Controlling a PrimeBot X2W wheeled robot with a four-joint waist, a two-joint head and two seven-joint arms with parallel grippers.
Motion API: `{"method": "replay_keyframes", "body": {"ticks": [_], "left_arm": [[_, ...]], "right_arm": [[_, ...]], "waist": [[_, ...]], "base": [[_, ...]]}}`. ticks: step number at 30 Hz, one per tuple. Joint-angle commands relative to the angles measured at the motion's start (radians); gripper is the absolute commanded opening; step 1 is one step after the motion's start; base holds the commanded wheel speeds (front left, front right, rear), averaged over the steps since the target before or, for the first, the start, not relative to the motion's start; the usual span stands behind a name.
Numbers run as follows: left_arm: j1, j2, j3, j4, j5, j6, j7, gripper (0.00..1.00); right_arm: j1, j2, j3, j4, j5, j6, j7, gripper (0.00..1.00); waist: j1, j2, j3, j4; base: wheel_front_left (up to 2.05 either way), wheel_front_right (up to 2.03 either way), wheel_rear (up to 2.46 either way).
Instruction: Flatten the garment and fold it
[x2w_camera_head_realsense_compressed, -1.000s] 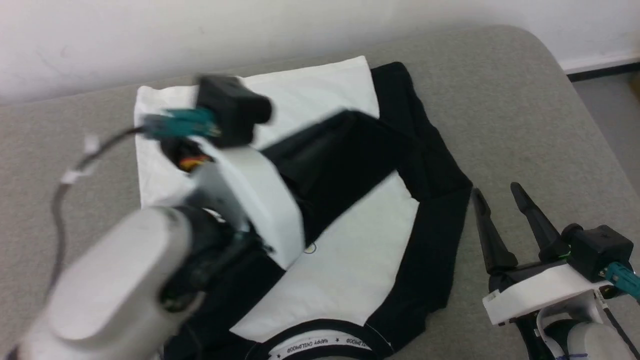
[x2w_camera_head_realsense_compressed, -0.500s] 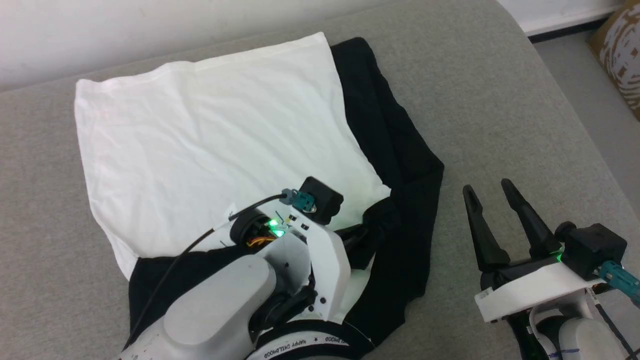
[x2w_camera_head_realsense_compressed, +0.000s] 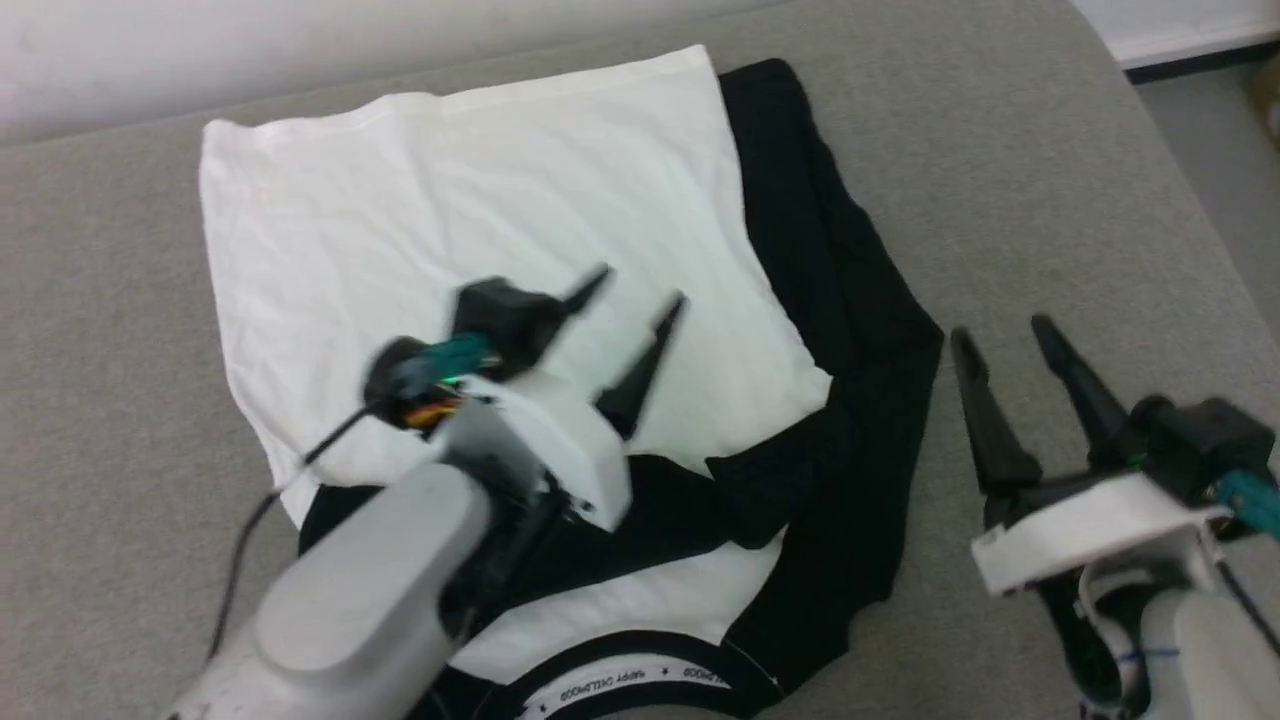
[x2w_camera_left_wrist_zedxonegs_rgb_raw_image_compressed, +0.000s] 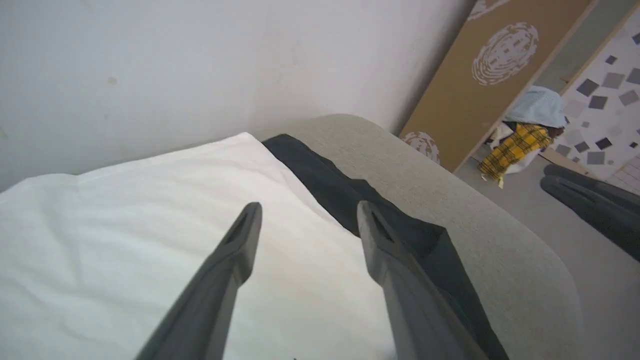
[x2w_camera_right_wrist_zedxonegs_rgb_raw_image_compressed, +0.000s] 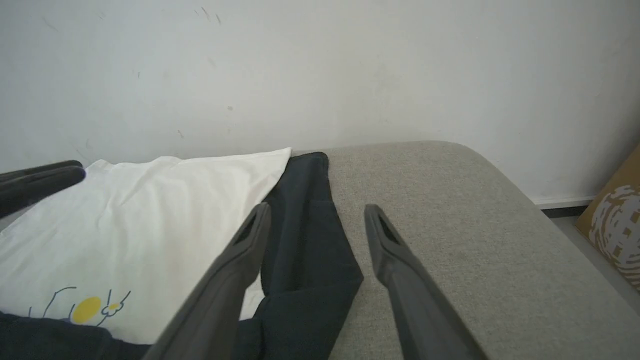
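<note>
Lying on the grey padded surface (x2w_camera_head_realsense_compressed: 1050, 150), the garment (x2w_camera_head_realsense_compressed: 480, 200) is spread with its white body toward the wall (x2w_camera_head_realsense_compressed: 300, 40) and its collar (x2w_camera_head_realsense_compressed: 640, 670) at the near edge, neck tape facing up. One black sleeve (x2w_camera_head_realsense_compressed: 680, 500) is laid inward across the body just above the collar; this placement is judged to be the first sleeve fold. The other black sleeve (x2w_camera_head_realsense_compressed: 830, 260) runs outward along the robot's right side of the body, not yet folded in. The chest graphic (x2w_camera_right_wrist_zedxonegs_rgb_raw_image_compressed: 86, 309) shows just beyond the folded sleeve.

The left gripper (x2w_camera_head_realsense_compressed: 640, 287) hovers above the white body, jaws wide and holding nothing, fingers clear of the fabric. Being empty and raised, it does not disturb the laid sleeve.

The right gripper (x2w_camera_head_realsense_compressed: 1000, 330) rests over bare padding just beside the outer sleeve, jaws wide and empty. This position is judged suitable for taking that sleeve's edge next. Small creases on the white body may need smoothing before further folds.
</note>
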Motion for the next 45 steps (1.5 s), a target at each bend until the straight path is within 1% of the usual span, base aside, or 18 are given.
{"method": "replay_keyframes", "body": {"ticks": [1,5,6,9,11,13,16,19,25,29,33,34,35,36,37,38,41,45], "left_arm": [[0.040,0.033,0.045,-0.024,0.024,0.036,-0.087,1.00],[0.121,0.086,0.148,-0.053,0.056,0.114,-0.274,1.00],[0.121,0.086,0.148,-0.053,0.056,0.114,-0.274,1.00],[0.182,0.111,0.236,-0.074,0.075,0.154,-0.332,1.00],[0.215,0.118,0.300,-0.090,0.101,0.165,-0.341,1.00],[0.238,0.106,0.386,-0.132,0.157,0.168,-0.342,1.00],[0.288,0.064,0.490,-0.183,0.239,0.165,-0.342,1.00],[0.326,0.014,0.573,-0.213,0.287,0.145,-0.342,1.00],[0.349,-0.083,0.674,-0.235,0.359,0.068,-0.342,1.00],[0.347,-0.147,0.726,-0.228,0.392,0.010,-0.342,1.00],[0.347,-0.194,0.774,-0.221,0.426,-0.039,-0.342,1.00],[0.348,-0.204,0.784,-0.220,0.435,-0.050,-0.342,1.00],[0.350,-0.213,0.795,-0.217,0.443,-0.060,-0.343,1.00],[0.353,-0.221,0.804,-0.214,0.451,-0.070,-0.343,1.00],[0.355,-0.229,0.813,-0.210,0.457,-0.080,-0.343,1.00],[0.358,-0.236,0.822,-0.206,0.463,-0.089,-0.343,1.00],[0.367,-0.251,0.847,-0.194,0.480,-0.115,-0.343,1.00],[0.391,-0.264,0.873,-0.175,0.502,-0.142,-0.343,1.00]], "right_arm": [[-0.054,-0.016,-0.012,0.007,-0.014,-0.002,0.021,1.00],[-0.179,-0.061,-0.032,0.056,-0.021,-0.002,0.081,1.00],[-0.179,-0.061,-0.032,0.056,-0.021,-0.002,0.081,1.00],[-0.297,-0.087,-0.050,0.121,-0.012,-0.002,0.129,1.00],[-0.380,-0.105,-0.060,0.177,-0.007,-0.002,0.161,1.00],[-0.462,-0.118,-0.074,0.242,0.001,-0.002,0.197,1.00],[-0.577,-0.135,-0.091,0.343,0.013,-0.002,0.260,1.00],[-0.680,-0.148,-0.108,0.435,0.006,-0.002,0.322,1.00],[-0.842,-0.171,-0.159,0.604,-0.039,-0.002,0.457,1.00],[-0.915,-0.179,-0.189,0.674,-0.066,-0.002,0.544,1.00],[-0.963,-0.189,-0.180,0.712,-0.087,-0.002,0.620,1.00],[-0.970,-0.190,-0.179,0.722,-0.088,-0.002,0.646,0.92],[-0.973,-0.186,-0.181,0.731,-0.087,-0.002,0.678,0.49],[-0.974,-0.183,-0.187,0.739,-0.088,-0.002,0.711,0.38],[-0.974,-0.181,-0.188,0.742,-0.089,-0.002,0.739,0.20],[-0.972,-0.181,-0.189,0.738,-0.089,-0.002,0.754,0.00],[-0.949,-0.188,-0.197,0.704,-0.096,-0.002,0.752,0.00],[-0.878,-0.219,-0.211,0.626,-0.093,-0.002,0.687,0.00]], "waist": [[-0.0001,-0.0001,0.010,0.044],[-0.0001,-0.0001,0.041,0.089],[-0.0001,-0.0001,0.041,0.089],[-0.0001,-0.0001,0.080,0.126],[-0.0001,-0.0001,0.110,0.152],[-0.0001,-0.0001,0.142,0.177],[-0.0001,-0.0001,0.187,0.214],[-0.0001,-0.0001,0.236,0.243],[-0.0001,-0.0001,0.316,0.297],[-0.0001,-0.0001,0.351,0.323],[-0.0001,-0.0001,0.369,0.331],[-0.0001,-0.0001,0.370,0.330],[-0.0001,-0.0001,0.370,0.329],[-0.0001,-0.0001,0.368,0.327],[-0.0001,-0.0001,0.364,0.324],[-0.0001,-0.0001,0.358,0.320],[-0.0001,-0.0001,0.331,0.305],[-0.0001,-0.0001,0.273,0.280]], "base": [[0.00,0.00,0.00],[0.00,0.00,0.00],[0.00,0.00,0.00],[0.00,0.00,0.00],[0.00,0.00,0.00],[0.00,0.00,0.00],[0.00,0.00,0.00],[0.00,0.00,0.00],[0.00,0.00,0.00],[0.00,0.00,0.00],[0.00,0.00,0.00],[0.00,0.00,0.00],[0.00,0.00,0.00],[0.00,0.00,0.00],[0.00,0.00,0.00],[0.00,0.00,0.00],[0.00,0.00,0.00],[0.00,0.00,0.00]]}}
